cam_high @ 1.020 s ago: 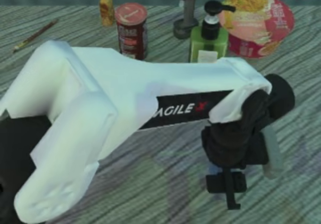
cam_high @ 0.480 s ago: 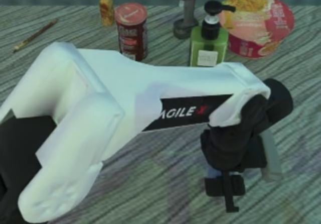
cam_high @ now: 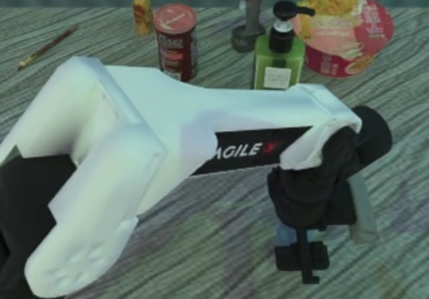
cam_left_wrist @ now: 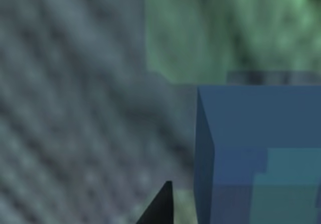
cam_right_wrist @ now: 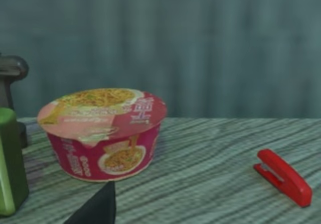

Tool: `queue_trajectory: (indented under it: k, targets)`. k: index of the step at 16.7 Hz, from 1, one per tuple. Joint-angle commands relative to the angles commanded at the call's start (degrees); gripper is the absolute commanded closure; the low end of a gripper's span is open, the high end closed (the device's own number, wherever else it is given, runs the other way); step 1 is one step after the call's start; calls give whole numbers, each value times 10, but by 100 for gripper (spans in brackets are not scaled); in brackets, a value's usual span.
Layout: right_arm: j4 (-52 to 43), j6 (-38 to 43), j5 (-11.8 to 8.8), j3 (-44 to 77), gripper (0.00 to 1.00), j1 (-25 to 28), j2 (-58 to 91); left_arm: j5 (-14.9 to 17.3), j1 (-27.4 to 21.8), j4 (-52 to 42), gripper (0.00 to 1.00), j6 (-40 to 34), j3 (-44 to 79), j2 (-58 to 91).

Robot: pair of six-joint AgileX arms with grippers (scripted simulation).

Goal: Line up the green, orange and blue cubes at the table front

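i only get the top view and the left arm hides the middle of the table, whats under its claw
Observer: The left wrist view shows the blue cube close beside the left claw; I cannot tell whether it is gripped.
Operator: anything near that cube
Observer: A pale green patch of the tabletop lies just beyond it, with a thin grey strip between them.
Operator: and the right arm, i dont see it
Observer: It is outside the top view. Its wrist camera faces the noodle cup, and a red stapler lies on the table apart from the cup.
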Motion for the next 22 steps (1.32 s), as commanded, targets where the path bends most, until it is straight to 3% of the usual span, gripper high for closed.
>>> queue_trajectory:
  k: [2, 11, 18, 22]
  targets:
    - [0, 0, 0, 0, 0, 0, 0, 0, 0, 0, 0, 0, 0, 0]
    - [0, 0, 0, 0, 0, 0, 0, 0, 1, -2, 0, 0, 2, -1]
    - [0, 0, 0, 0, 0, 0, 0, 0, 11, -126, 0, -1, 93, -30]
    - [0, 0, 0, 0, 0, 0, 0, 0, 12, -138, 0, -1, 103, -35]
